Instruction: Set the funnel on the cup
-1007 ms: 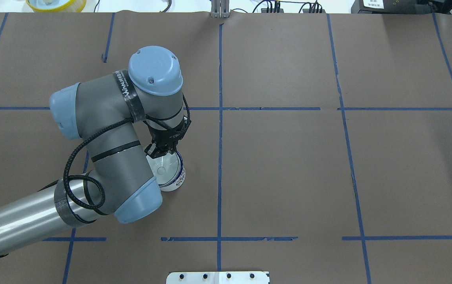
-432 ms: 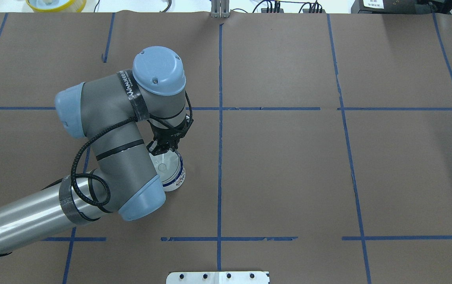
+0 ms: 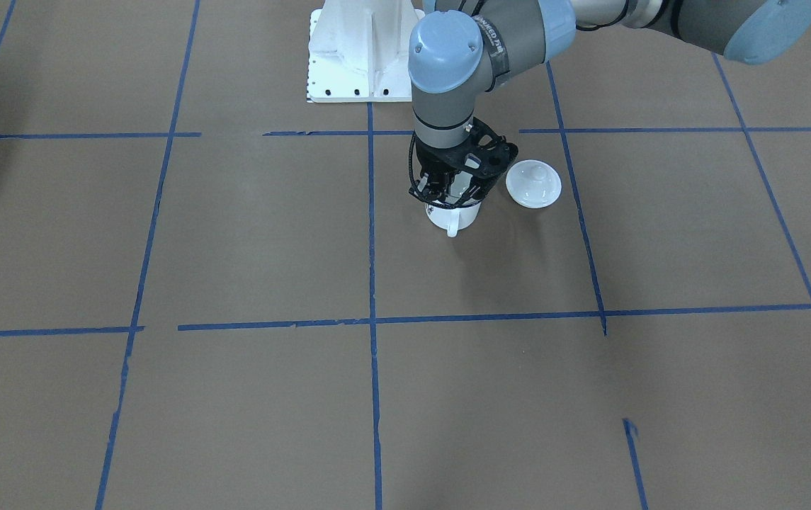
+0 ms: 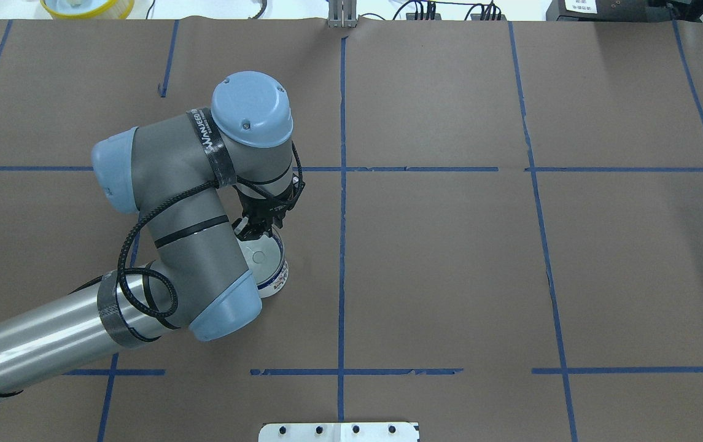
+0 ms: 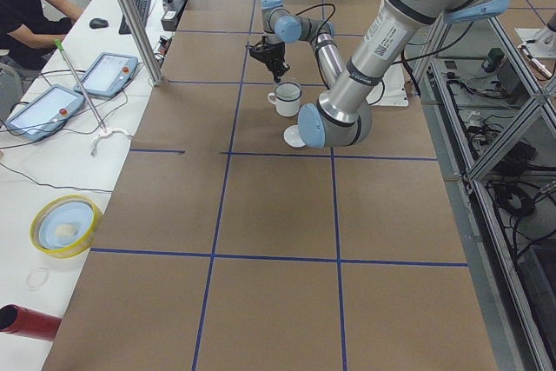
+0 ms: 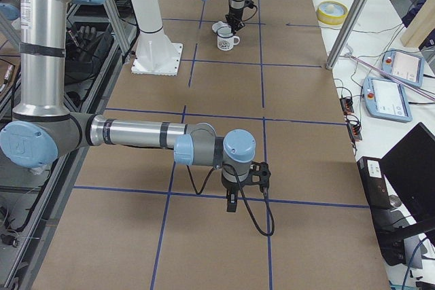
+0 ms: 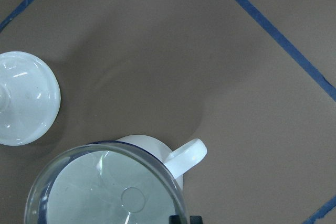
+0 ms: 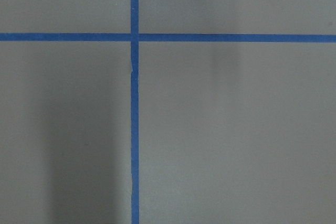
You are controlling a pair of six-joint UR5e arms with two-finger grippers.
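Note:
The white cup [image 3: 453, 218] with a dark blue rim stands on the brown table, its handle [image 7: 185, 156] pointing away from the robot. The clear funnel [image 7: 94, 192] hangs mouth-up right over the cup's opening, and it also shows in the overhead view [image 4: 262, 255]. I cannot tell whether its spout touches the cup. My left gripper [image 3: 453, 193] points straight down over the cup's far edge and is starting to open at the funnel's rim. Two black fingertips show at the rim. My right gripper [image 6: 231, 207] hangs over bare table far from the cup. I cannot tell whether it is open or shut.
A round white knobbed lid [image 3: 533, 184] lies on the table close beside the cup, towards my left arm's base. The white robot base plate [image 3: 366, 49] stands behind the cup. A yellow bowl [image 4: 87, 6] sits past the table's far edge. An operator [image 5: 22, 6] sits at a side desk.
My left arm has shifted a little to the right and away from me, and the funnel has moved with it over the cup. The cup has not moved.

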